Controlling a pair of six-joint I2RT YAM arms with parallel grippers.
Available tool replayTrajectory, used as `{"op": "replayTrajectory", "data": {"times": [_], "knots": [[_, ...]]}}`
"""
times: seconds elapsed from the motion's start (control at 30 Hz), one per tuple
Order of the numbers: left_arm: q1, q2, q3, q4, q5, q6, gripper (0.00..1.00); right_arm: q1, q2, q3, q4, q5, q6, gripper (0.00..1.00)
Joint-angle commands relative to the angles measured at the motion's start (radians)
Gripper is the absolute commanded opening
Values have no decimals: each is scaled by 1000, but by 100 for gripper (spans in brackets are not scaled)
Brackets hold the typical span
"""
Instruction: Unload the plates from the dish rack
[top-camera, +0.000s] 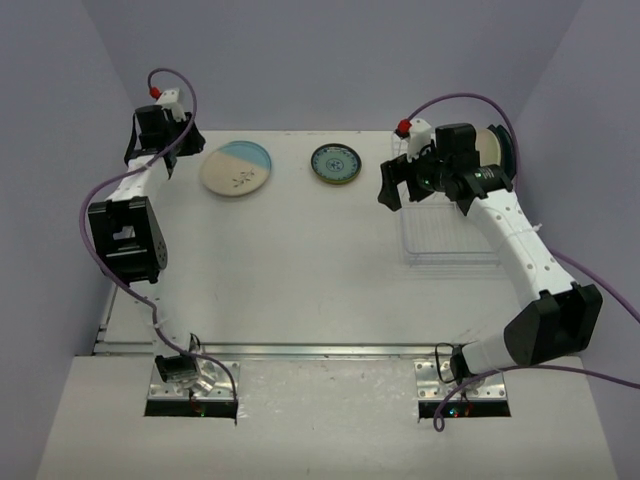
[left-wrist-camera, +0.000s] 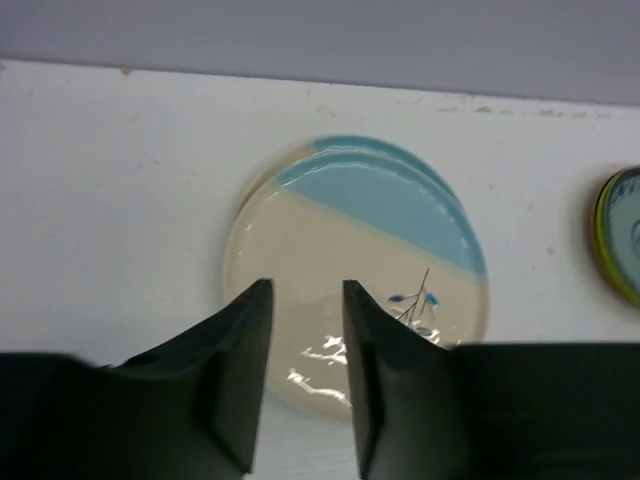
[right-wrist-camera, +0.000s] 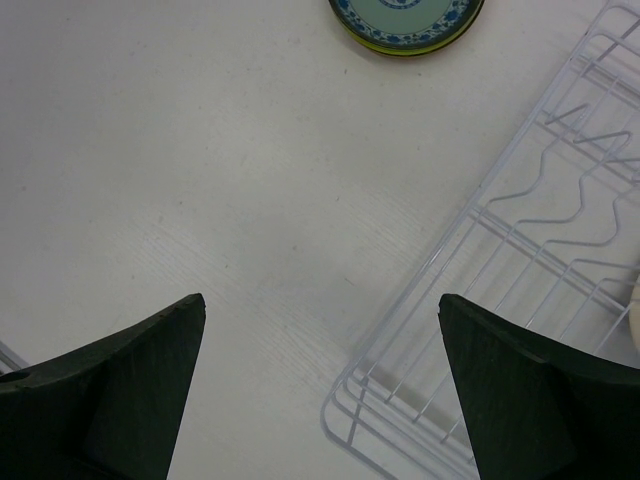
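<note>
Table (top-camera: 300, 275): white and flat, and we have everything laid out on it.
Left gripper (left-wrist-camera: 307, 292): up in the far left corner. We see its black fingers drawn close, with only a narrow slit between them and nothing held. In the wrist view it hovers over the near part of the first plate, well clear of it.
Cream and light-blue round plate (top-camera: 237, 168): lying flat on the table just right of the left gripper. Its blue band is on the far side, and there is a small twig-like drawing on the cream.
Small round plate with teal pattern and lime-green rim (top-camera: 336, 164): also flat on the table, right of the bigger plate and apart from it.
Right gripper (right-wrist-camera: 320, 300): jaws spread wide with nothing between them. We find it above the table between the small plate and the rack's left edge.
White thin-wire dish rack (top-camera: 455, 245): on the right side of the table, partly under the right arm. Its rounded near corner sits just beside the right gripper in the wrist view.
Cream round plate (top-camera: 489, 143): standing on edge at the rack's far end, mostly hidden behind the right wrist.
Dark rim (top-camera: 513, 150): just behind that plate, and we cannot tell what it is.
</note>
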Motion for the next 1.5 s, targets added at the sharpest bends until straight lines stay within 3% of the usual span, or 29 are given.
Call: {"op": "replayTrajectory", "data": {"times": [0.0, 0.07, 0.13, 0.27, 0.4, 1.03, 1.3, 1.47], "knots": [[-15, -95, 1, -169, -59, 170, 21, 0, -65, -16, 23, 25, -26, 99], [-14, -122, -24, -271, -100, 235, 4, -1, -80, -29, 22, 33, -37, 99], [-14, -149, -56, -332, -130, 284, 0, -1, -88, -36, 23, 37, -43, 99], [-14, -171, -76, -460, -157, 367, 0, -1, -88, -44, 23, 37, -47, 99], [-16, -134, -38, -562, -149, 360, 0, -1, -79, -44, 22, 34, -42, 99], [-106, 199, 190, -561, -126, 229, 6, -2, -68, -50, 22, 53, -52, 99], [-106, 200, 182, -522, -101, 255, 23, -2, -61, -47, 22, 44, -48, 99], [-107, 80, 99, -514, 59, 314, 53, -1, -71, -36, 23, 61, -45, 99]]}}
